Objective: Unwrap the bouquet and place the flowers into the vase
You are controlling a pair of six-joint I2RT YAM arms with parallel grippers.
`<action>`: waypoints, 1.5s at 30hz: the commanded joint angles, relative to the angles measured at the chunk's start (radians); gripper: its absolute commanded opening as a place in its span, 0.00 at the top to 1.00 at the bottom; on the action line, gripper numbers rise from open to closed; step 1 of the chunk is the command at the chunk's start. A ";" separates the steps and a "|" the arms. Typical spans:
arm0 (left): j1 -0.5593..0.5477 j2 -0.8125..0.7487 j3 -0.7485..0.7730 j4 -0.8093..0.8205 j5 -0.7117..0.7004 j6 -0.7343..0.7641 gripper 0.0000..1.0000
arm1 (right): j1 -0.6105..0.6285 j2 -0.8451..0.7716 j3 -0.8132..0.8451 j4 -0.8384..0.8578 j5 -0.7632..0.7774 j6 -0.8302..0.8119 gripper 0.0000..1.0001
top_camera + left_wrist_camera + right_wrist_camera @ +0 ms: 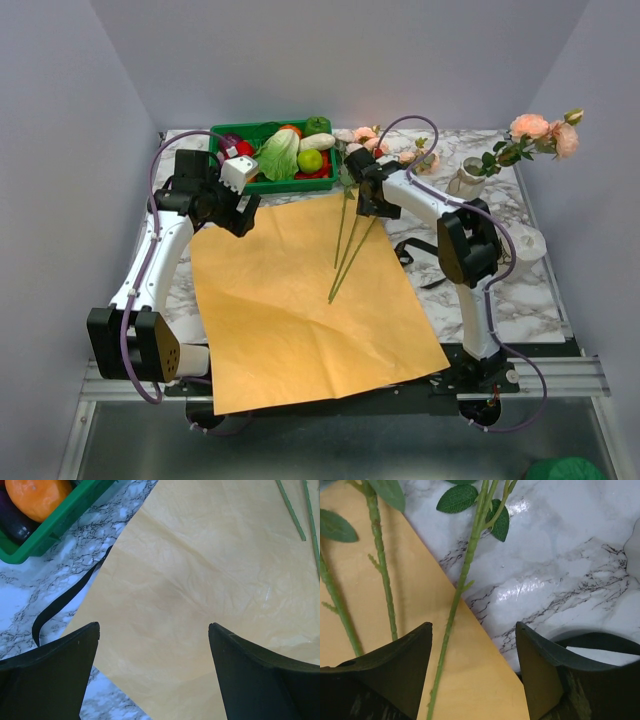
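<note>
Right gripper (473, 627) is closing astride a stem (465, 575), gripping nothing; left gripper (154, 627) is being held wide, empty, over paper (200, 570). On closing, stem risks being missed, paper pinched.

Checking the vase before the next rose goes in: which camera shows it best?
Top external: the vase stands whole at back right, roses in it. The left wrist view misses it; the right wrist view shows at most a pale sliver at its right edge.
</note>
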 commanded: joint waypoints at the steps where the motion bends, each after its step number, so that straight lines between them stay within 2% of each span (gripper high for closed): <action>1: 0.005 -0.028 -0.007 0.014 0.005 0.015 0.01 | -0.036 0.053 0.067 -0.048 -0.004 0.014 0.28; 7: 0.005 -0.017 -0.001 0.012 0.001 0.015 0.01 | -0.058 0.099 0.127 -0.040 -0.051 0.003 0.40; 22: 0.005 -0.003 0.015 0.003 -0.021 0.021 0.01 | -0.084 0.197 0.173 -0.032 -0.134 0.032 0.44; 25: 0.005 0.001 0.010 0.006 -0.022 0.021 0.01 | -0.089 0.195 0.167 -0.018 -0.146 0.032 0.54; 26: 0.005 0.004 0.010 0.006 -0.022 0.021 0.01 | -0.089 0.194 0.165 -0.017 -0.148 0.034 0.60; 31: 0.005 -0.003 0.001 0.006 -0.027 0.024 0.01 | -0.089 0.185 0.151 -0.018 -0.166 0.049 0.67; 34: 0.005 -0.014 0.002 0.007 -0.032 0.029 0.01 | -0.089 0.177 0.138 -0.017 -0.177 0.063 0.77; 35: 0.005 -0.022 0.001 0.004 -0.035 0.030 0.01 | -0.089 0.174 0.130 -0.018 -0.179 0.066 0.86; 38: 0.005 -0.031 0.004 -0.003 -0.038 0.035 0.01 | -0.089 0.137 0.107 0.001 -0.176 0.066 0.99; 43: 0.005 -0.040 0.010 -0.009 -0.042 0.041 0.01 | -0.089 -0.024 -0.008 0.127 -0.133 0.028 0.99; 45: 0.005 -0.045 0.013 -0.014 -0.045 0.038 0.01 | -0.089 -0.143 -0.063 0.190 -0.126 -0.003 0.99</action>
